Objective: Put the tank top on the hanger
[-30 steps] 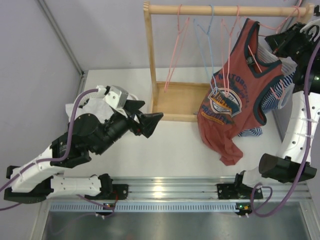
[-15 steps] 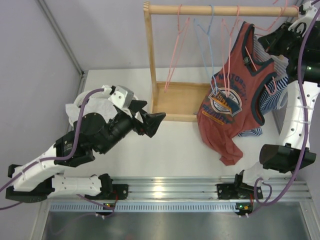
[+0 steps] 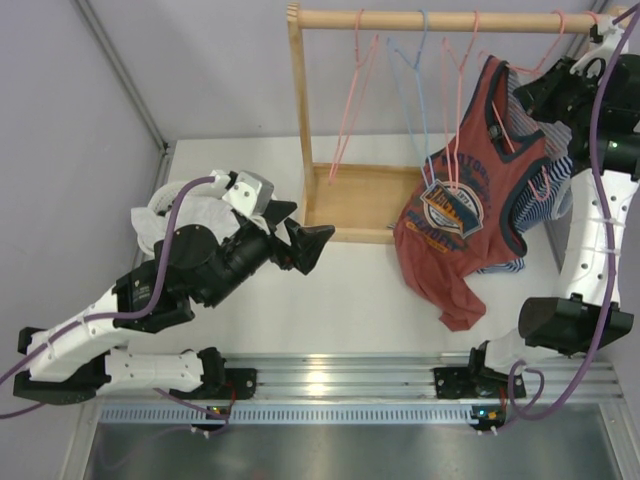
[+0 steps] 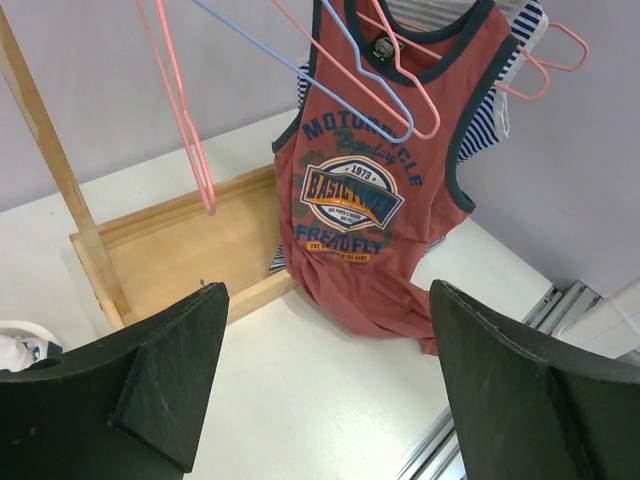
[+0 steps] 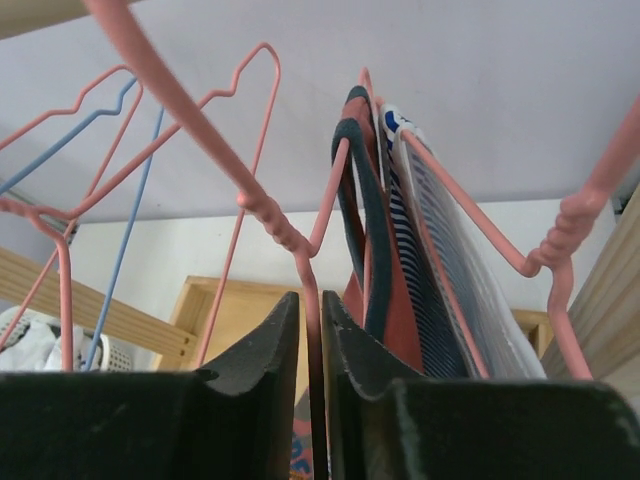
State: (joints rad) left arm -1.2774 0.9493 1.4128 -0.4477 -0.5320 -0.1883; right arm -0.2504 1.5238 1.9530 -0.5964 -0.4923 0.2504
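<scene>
Right wrist, jaws starting to open around hanger (image 5: 313, 338)

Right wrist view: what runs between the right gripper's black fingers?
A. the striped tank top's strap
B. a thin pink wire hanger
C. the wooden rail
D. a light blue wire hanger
B: the right gripper is almost shut, with the thin pink wire hanger passing down between its fingers.
</scene>
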